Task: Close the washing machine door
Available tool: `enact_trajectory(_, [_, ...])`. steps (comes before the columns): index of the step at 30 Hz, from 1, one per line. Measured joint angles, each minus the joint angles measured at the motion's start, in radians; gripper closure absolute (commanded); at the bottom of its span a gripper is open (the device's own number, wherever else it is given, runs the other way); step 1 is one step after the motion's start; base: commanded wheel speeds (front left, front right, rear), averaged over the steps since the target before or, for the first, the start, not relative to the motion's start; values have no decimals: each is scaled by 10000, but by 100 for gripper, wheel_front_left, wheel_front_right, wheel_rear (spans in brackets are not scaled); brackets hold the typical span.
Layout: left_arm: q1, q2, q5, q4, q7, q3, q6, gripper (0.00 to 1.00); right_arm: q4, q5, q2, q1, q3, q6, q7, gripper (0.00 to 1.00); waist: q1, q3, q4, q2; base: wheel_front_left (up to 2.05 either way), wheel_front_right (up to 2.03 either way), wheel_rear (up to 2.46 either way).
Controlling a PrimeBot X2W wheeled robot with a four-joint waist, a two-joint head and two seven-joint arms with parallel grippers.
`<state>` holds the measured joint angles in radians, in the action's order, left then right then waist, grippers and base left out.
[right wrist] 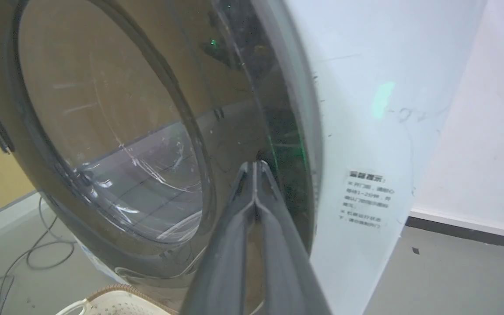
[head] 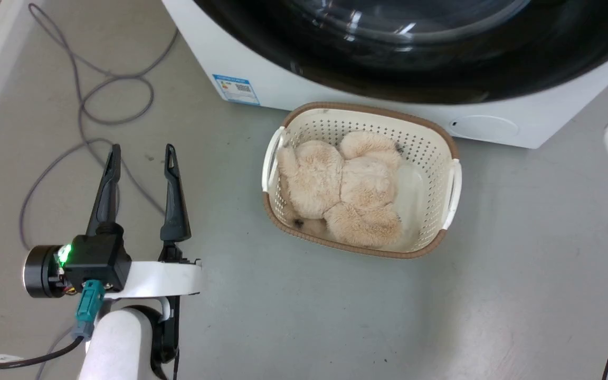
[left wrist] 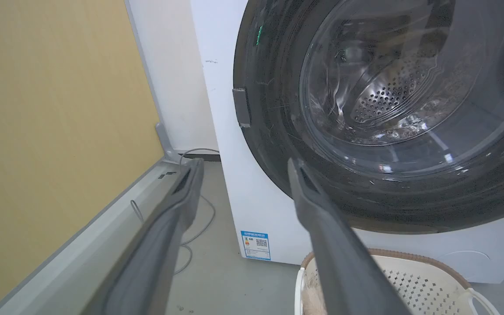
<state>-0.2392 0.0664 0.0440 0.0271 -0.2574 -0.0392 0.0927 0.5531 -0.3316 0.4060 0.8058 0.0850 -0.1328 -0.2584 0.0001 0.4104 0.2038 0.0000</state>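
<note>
The white washing machine [head: 251, 68] stands at the top of the head view, on a grey floor [head: 304, 316]. Its round black door [left wrist: 274, 144] with a glass window is still ajar, standing out from the machine's front. Just in front of the machine, below the door, sits a cream basket [head: 452, 184], and a beige plush toy [head: 346, 184] lies inside it. The left gripper [head: 143, 150] hangs over the floor to the left of the basket, well apart from the door, its 2 fingers spread and holding nothing. The right gripper [right wrist: 255, 166] has its 2 fingers pressed together with nothing between them, tips at the door's black rim; contact cannot be told. A grey cable [head: 108, 78] loops on the floor near the left gripper, and a blue sticker [head: 236, 88] marks the machine's lower front
</note>
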Motion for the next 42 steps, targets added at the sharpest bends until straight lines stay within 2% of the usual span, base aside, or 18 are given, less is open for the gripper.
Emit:
enact_trajectory(6, [-90, -58, 0, 4, 0, -4, -6, 0, 522, 261, -36, 748, -418, 0, -2, 100, 0, 152, 183, 0, 0, 0, 0])
enact_trajectory(16, [-60, -90, -100, -59, 0, 134, 12, 0, 667, 725, -201, 731, -780, 10, -2, 100, 0, -176, 118, 0, 0, 0, 0])
enact_trajectory(19, [-9, -86, -173, -144, 0, 194, 21, 0, 48, 930, -278, 277, -1005, 12, 0, 100, 0, -457, 12, 0, 0, 0, 0])
enact_trajectory(25, [329, 12, -261, -276, -2, 272, 56, 0, -2096, 1998, -846, -842, -2428, 12, -2, 100, 0, -1108, -357, 0, 0, 0, 0])
enact_trajectory(31, [551, 111, -341, -387, 0, 291, 102, 0, -4065, 2514, -1630, -1860, -2522, 12, -4, 100, -1, -1673, -880, 0, 0, 0, 0])
enact_trajectory(36, [807, 171, -355, -477, 0, 268, 113, 0, -4552, 2594, -2184, -3079, -2069, 12, -2, 100, -1, -2162, -1294, 0, 0, 0, 0])
enact_trajectory(42, [1132, 236, -422, -560, 0, 257, 217, 0, -4052, 2708, -2777, -4372, -1923, 12, -2, 100, -1, -2693, -1725, 0, 0, 0, 0])
